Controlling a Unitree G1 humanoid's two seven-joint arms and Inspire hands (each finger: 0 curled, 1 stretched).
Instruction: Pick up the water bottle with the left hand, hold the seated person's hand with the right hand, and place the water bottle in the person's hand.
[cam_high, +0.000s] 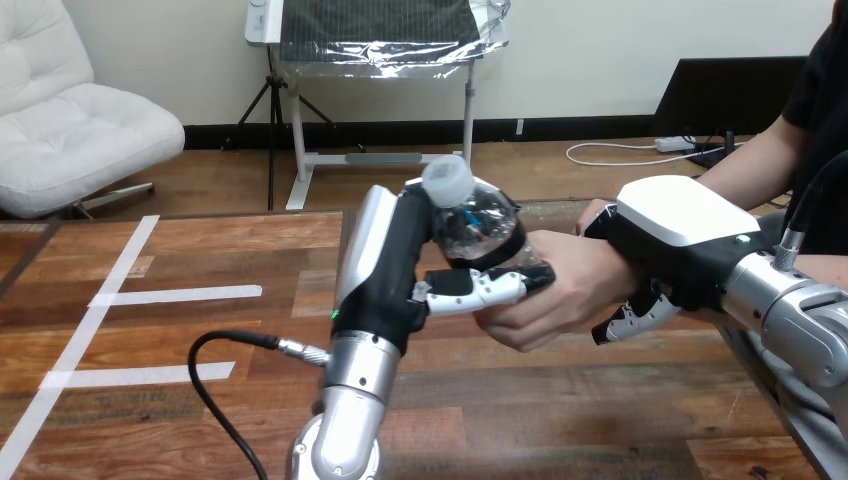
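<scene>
Wooden surface (200, 240), seen from the robot's side. White tape strips (180, 295) lie flat on its left part, well apart from both hands. The person's hand (565, 290) reaches in from the right, above the surface, and sits between the two robot hands.

The water bottle (480, 225), clear with a white cap (446, 180), is held off the surface and tilted, cap toward the upper left. Its body lies between the left hand (395, 270) and the person's hand, touching both.

The left hand rises on a near-upright silver forearm (350, 400), and its fingers (485, 288) wrap beneath the bottle, with their tips meeting the person's curled fingers.

The right hand (680, 235) comes in from the right edge, white shell uppermost. It lies over the person's wrist, and its fingers (632, 318) curl down round the near side of the wrist.
</scene>
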